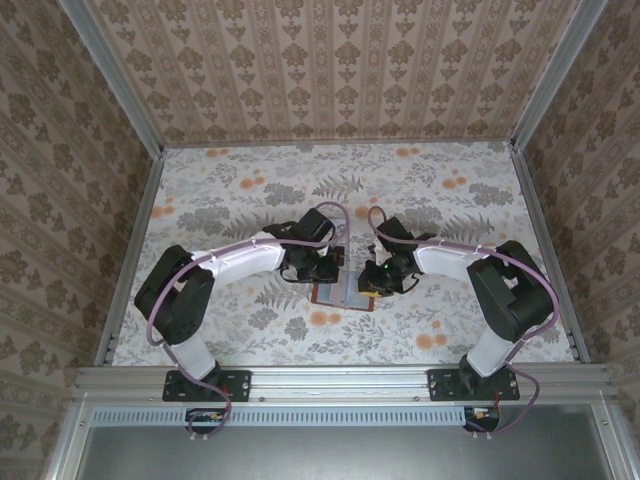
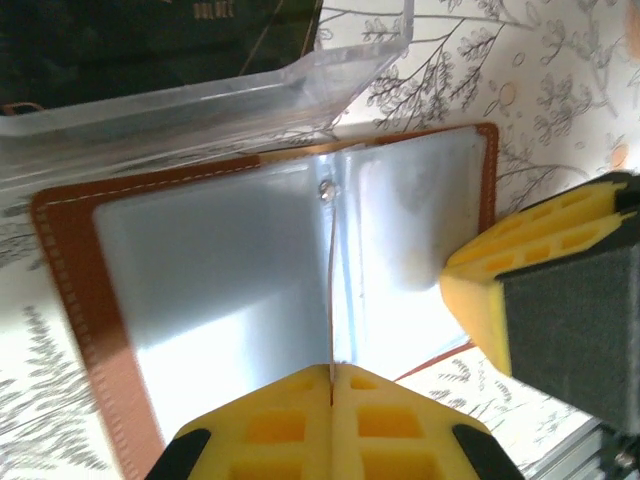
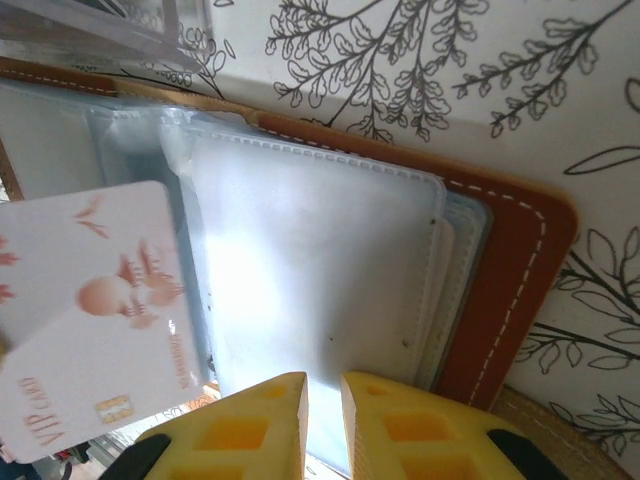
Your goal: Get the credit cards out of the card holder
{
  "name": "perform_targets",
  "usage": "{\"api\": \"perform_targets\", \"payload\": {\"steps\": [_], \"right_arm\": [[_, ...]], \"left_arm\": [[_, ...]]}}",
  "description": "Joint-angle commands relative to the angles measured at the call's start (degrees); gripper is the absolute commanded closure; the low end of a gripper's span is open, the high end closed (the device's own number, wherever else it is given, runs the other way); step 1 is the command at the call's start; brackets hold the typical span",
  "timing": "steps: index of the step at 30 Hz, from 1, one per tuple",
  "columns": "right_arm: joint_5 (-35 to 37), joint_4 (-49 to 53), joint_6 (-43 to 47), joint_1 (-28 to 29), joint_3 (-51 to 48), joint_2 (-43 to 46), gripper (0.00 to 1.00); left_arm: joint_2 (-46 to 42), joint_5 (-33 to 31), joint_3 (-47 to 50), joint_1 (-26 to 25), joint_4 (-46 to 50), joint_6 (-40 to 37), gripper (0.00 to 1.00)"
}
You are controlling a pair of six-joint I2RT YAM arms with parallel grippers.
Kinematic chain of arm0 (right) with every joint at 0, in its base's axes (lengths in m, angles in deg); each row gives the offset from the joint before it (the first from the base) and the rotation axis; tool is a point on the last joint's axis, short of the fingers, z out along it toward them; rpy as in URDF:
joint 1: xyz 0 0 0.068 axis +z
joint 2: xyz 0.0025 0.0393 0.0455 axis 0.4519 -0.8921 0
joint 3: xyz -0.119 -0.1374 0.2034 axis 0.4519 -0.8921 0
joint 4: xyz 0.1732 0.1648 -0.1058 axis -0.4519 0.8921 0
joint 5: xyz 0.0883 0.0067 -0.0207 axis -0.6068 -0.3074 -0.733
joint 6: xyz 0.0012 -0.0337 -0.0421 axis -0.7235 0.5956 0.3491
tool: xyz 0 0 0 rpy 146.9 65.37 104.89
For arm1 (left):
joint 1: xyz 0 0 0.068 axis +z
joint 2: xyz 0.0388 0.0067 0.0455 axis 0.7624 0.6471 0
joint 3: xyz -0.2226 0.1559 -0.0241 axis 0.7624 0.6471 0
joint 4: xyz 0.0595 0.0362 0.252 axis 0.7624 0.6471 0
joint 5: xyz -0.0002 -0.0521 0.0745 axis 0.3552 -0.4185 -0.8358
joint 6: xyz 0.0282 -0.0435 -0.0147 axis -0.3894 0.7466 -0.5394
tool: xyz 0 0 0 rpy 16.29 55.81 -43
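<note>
The card holder (image 1: pixel 345 293) lies open on the table between both grippers, reddish-brown leather (image 2: pixel 70 270) with grey-clear inner sleeves (image 3: pixel 330 260). My left gripper (image 2: pixel 331 375) is shut on a thin credit card (image 2: pixel 329 280), seen edge-on and held clear above the holder's middle fold. From the right wrist the same card (image 3: pixel 90 320) shows its face, white with a pink pattern, over the holder's left side. My right gripper (image 3: pixel 322 395) is part open at the near edge of a sleeve, a narrow gap between its fingers. One of its yellow fingers (image 2: pixel 520 260) rests on the holder's right half.
A clear plastic tray (image 2: pixel 200 110) stands right behind the card holder, a dark item inside it. The floral table cover (image 1: pixel 450 200) stretches out to the patterned walls on three sides. A metal rail (image 1: pixel 340 378) runs along the near edge by the arm bases.
</note>
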Motion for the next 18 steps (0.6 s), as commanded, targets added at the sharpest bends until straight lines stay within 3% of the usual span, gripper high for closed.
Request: {"api": "perform_targets", "payload": {"steps": [1,6,10,18], "right_arm": [[2.8,4.0,1.3,0.1,1.3,0.6,0.8],[2.5,6.0,2.0,-0.1,3.1,3.1,0.8],[3.0,8.6,2.8,-0.9,4.6,6.2,0.8],[4.4,13.9,4.8,-4.2,5.3,11.6,0.8]], "left_arm": [[-2.0,-3.5,-3.8,0.4,9.4,-8.3,1.0],[-3.2,-6.0,-8.8,0.5,15.4,-20.9,1.0],[-3.5,-11.4,-12.7,0.7,19.8,-32.5,1.0],[-2.8,-11.0,-18.6,1.1,24.1,-63.0,1.0]]}}
